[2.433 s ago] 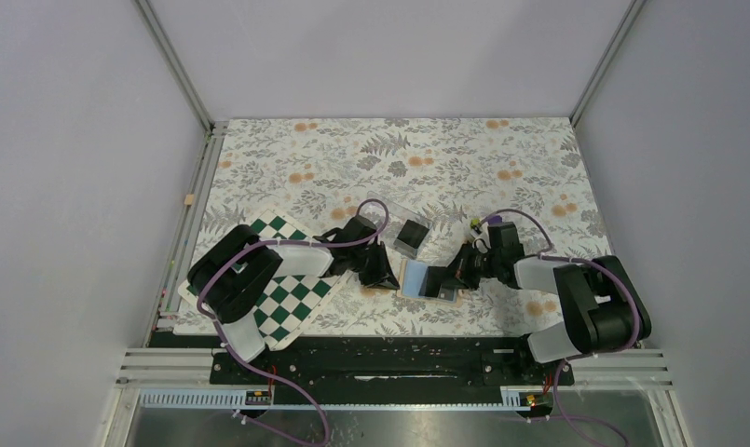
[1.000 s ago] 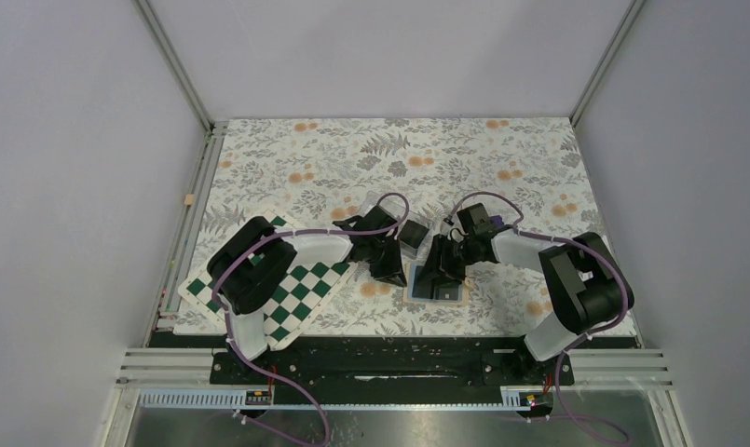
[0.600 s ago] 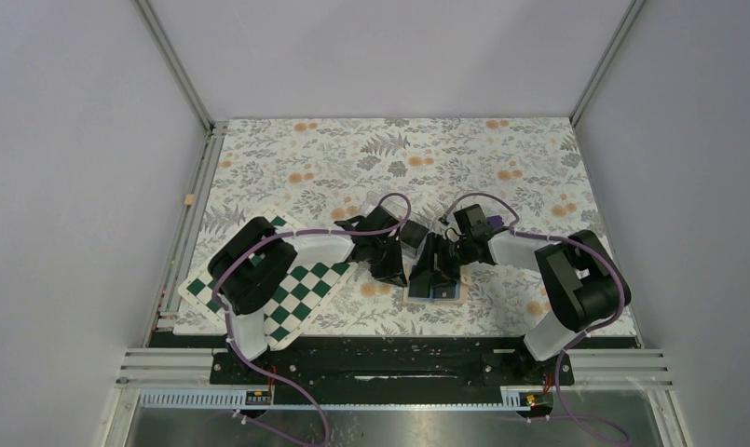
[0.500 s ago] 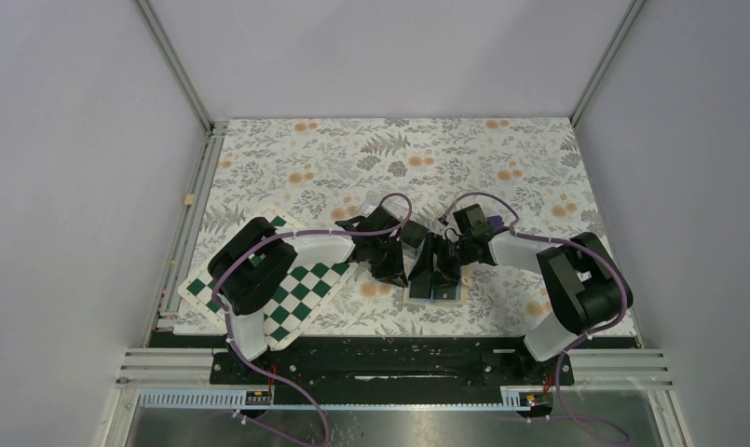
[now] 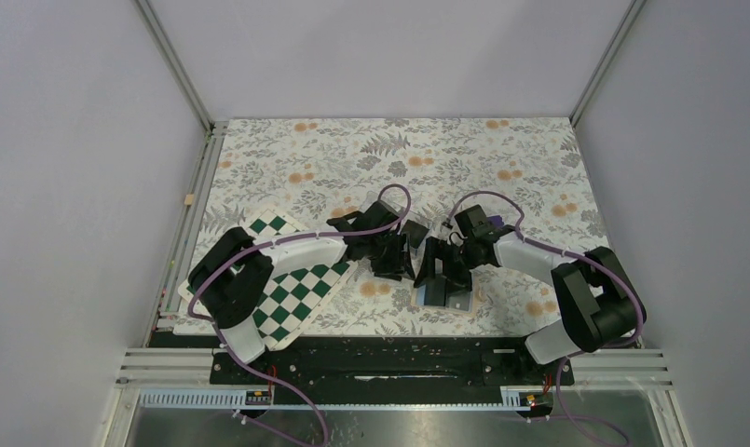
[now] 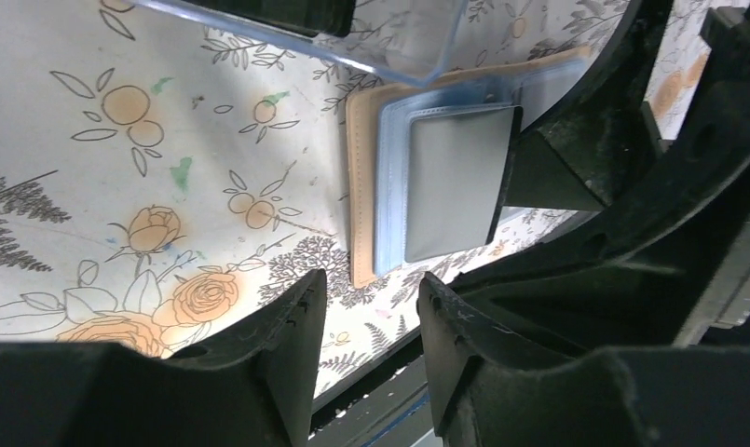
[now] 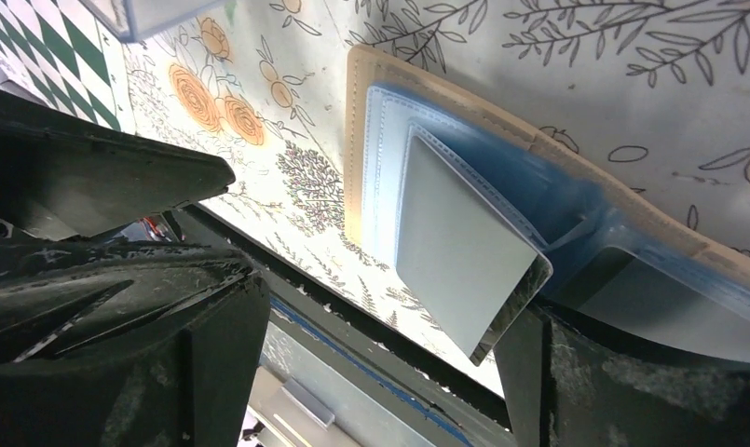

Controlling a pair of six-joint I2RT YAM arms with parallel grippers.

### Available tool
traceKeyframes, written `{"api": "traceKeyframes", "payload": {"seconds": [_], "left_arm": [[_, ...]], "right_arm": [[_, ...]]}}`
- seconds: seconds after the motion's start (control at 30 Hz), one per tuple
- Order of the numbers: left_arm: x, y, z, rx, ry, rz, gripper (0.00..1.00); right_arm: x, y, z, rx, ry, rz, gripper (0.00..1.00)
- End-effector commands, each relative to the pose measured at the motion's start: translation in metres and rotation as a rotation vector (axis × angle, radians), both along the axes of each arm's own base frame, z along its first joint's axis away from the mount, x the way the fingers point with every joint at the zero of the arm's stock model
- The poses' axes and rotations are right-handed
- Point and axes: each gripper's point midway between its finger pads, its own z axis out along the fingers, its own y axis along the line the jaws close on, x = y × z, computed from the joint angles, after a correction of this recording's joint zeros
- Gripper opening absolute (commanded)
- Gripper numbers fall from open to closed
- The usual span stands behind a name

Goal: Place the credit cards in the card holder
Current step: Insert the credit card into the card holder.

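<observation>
Two grippers were observed close together near the table's front edge. At the left, a green-and-white chequered board (image 5: 292, 291) was lying under the left arm. The left gripper (image 6: 366, 298) was found with its fingers apart and nothing between them, just beside the card holder (image 6: 360, 168). A clear plastic box (image 6: 399, 42) was noted just behind. The card holder was lying open, blue lining upward, with a grey credit card (image 6: 455, 182) partly seated in its pocket. The right gripper (image 7: 389, 298) was spread wide over it, one finger against the card's edge.
</observation>
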Motion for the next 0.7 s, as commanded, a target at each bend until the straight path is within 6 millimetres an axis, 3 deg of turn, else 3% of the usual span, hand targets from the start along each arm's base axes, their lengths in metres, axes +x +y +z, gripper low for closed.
{"api": "traceKeyframes", "payload": {"seconds": [0.0,0.17,0.3,0.37,0.67], "left_arm": [[0.007,-0.026,0.031,-0.155,-0.025,0.003,0.42],[0.007,-0.042,0.028,-0.227,0.019,0.000,0.34],[0.007,-0.050,0.023,-0.260,0.041,-0.001,0.24],[0.005,-0.053,0.019,-0.270,0.055,-0.009,0.23],[0.000,-0.054,-0.014,-0.214,0.097,-0.013,0.26]], "right_arm": [[-0.003,-0.012,-0.001,-0.073,-0.026,0.020,0.88],[-0.006,-0.025,-0.004,-0.150,-0.030,0.043,0.78],[-0.008,-0.027,-0.007,-0.157,-0.024,0.041,0.52],[-0.008,-0.027,-0.010,-0.165,-0.018,0.046,0.44],[-0.008,-0.036,-0.016,-0.217,-0.018,0.053,0.44]]}}
